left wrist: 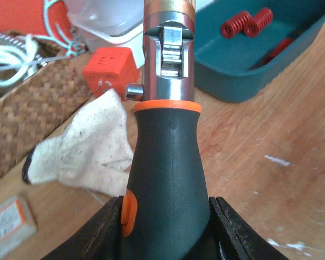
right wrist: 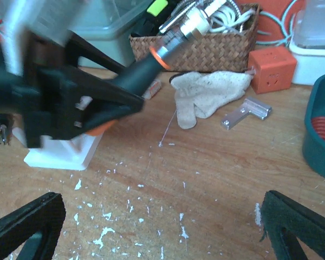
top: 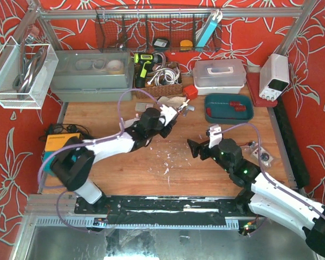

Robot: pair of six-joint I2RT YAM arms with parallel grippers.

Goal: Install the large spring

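Red springs (top: 236, 105) (left wrist: 247, 24) lie in a teal tray (top: 212, 115) (left wrist: 244, 76) at the back right; I cannot tell which is the large spring. My left gripper (top: 163, 116) (left wrist: 167, 202) is shut on the dark green handle of a screwdriver-like tool (left wrist: 168, 157) (right wrist: 142, 67) with an orange ring and a metal head, which points toward the tray. My right gripper (top: 197, 148) (right wrist: 162, 227) is open over bare wood, nothing between its fingers (right wrist: 27, 227). The tray's edge (right wrist: 320, 157) with red springs (right wrist: 322, 127) shows at the right.
A white glove (left wrist: 86, 146) (right wrist: 206, 95), an orange cube (left wrist: 109, 65) (right wrist: 271, 67), a metal bracket (right wrist: 246, 114) and a wicker basket (right wrist: 206, 46) lie behind. A white block (right wrist: 59, 154) stands under the left arm. A small black part (top: 264, 157) sits at the right.
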